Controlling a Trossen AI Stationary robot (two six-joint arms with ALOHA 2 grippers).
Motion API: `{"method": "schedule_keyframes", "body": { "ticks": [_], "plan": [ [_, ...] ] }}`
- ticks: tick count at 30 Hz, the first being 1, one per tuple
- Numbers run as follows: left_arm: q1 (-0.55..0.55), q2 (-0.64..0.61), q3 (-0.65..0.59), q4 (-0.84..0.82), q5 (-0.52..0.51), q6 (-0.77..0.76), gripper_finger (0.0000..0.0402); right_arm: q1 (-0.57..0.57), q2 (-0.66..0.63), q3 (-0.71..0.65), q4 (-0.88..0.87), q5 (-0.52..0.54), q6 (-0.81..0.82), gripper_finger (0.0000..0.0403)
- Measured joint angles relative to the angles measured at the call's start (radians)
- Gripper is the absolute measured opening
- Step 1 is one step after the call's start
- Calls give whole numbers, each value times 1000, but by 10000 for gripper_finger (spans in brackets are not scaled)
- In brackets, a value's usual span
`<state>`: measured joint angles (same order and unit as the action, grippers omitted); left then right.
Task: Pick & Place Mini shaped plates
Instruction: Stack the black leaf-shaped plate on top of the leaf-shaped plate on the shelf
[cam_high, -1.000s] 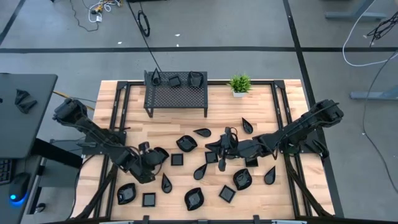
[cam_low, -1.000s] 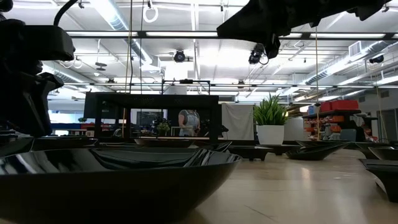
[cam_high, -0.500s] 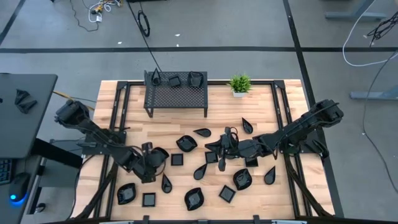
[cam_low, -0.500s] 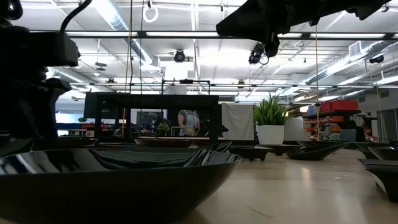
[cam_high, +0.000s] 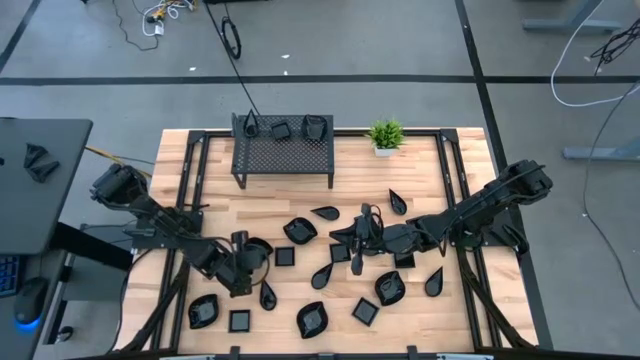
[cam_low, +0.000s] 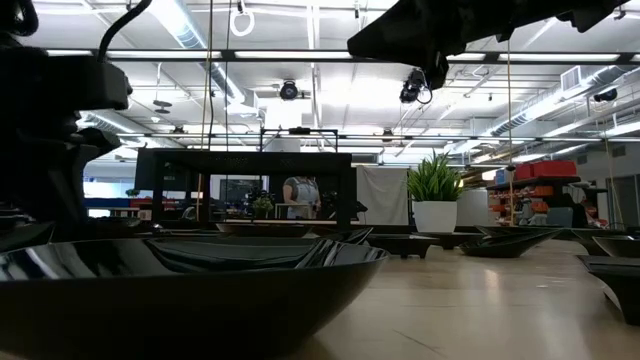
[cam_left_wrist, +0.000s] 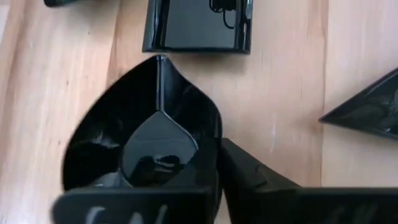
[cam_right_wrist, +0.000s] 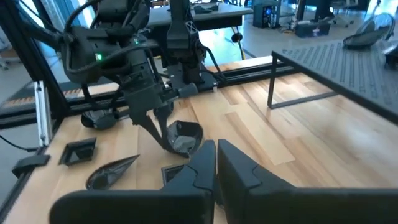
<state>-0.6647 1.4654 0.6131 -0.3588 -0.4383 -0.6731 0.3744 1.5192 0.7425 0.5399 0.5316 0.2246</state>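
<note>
Glossy black leaf-shaped plate pinched by rim in my left hand; slip risk. Right hand closed, empty, mid-worktop.

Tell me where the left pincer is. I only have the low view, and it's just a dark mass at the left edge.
Observer: High view puts the left pincer in the left half of the table.
Operator: Over which plate?
Observer: Left wrist view shows a leaf-shaped plate directly under it, its point toward a square plate.
Operator: Anything on the rack?
Observer: Three plates sit along the back edge of the mesh rack.
</note>
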Motion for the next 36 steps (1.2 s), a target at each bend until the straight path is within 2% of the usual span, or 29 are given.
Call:
{"method": "schedule_keyframes", "body": {
  "ticks": [5, 9, 12, 15, 17, 20, 24, 30, 33, 36],
  "plan": [
    [1, 0, 92, -84, -20, 38, 10, -8, 0, 0, 42, -42, -24, 20],
    [15, 0, 216, -219, -41, 114, 5, -47, 1, 35, 25, -185, -24, 20],
    [35, 0, 322, -305, -61, 186, 6, -76, 1, 128, -83, -302, -46, 21],
    [59, -1, 409, -301, -48, 305, 5, -93, 1, 250, -290, -394, -114, 28],
    [78, -9, 441, -252, 4, 399, 4, -96, 2, 319, -411, -448, -192, 39],
    [114, -24, 442, -124, 157, 546, 5, -96, 8, 369, -514, -517, -326, 66],
    [160, -27, 441, 39, 318, 632, 3, -79, 34, 373, -556, -594, -471, 106],
    [197, -27, 441, 205, 509, 766, 4, -35, 92, 373, -509, -592, -680, 140],
    [211, -27, 441, 244, 574, 786, 4, -26, 103, 373, -503, -586, -735, 143],
    [225, -27, 441, 241, 578, 790, 6, -23, 106, 373, -505, -607, -750, 138]
  ]
}}
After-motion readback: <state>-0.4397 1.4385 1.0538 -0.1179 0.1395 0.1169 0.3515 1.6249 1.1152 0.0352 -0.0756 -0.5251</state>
